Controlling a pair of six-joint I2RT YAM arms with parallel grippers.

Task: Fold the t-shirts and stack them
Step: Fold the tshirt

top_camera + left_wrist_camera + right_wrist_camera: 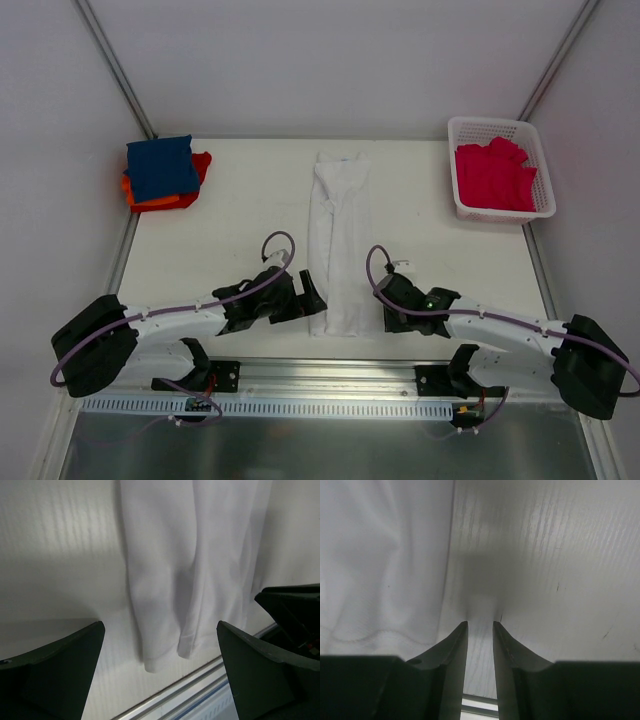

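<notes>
White t-shirt [340, 245] lies mid-table [240, 230], folded into a long narrow strip, collar at the far end, hem toward your arm bases. Your left gripper [308, 298] sits low at the strip's near left corner, jaws spread wide, nothing between them; its wrist view shows the hem just ahead. Your right gripper [392, 300] sits off the near right edge, jaws parted by a narrow gap, bare table showing between the fingers [455, 645], cloth just left of them. Navy t-shirt [160, 167] is folded on the orange-red t-shirt [160, 203], far left corner. Crimson-pink t-shirt [495, 178] sits in the basket [500, 127], far right
</notes>
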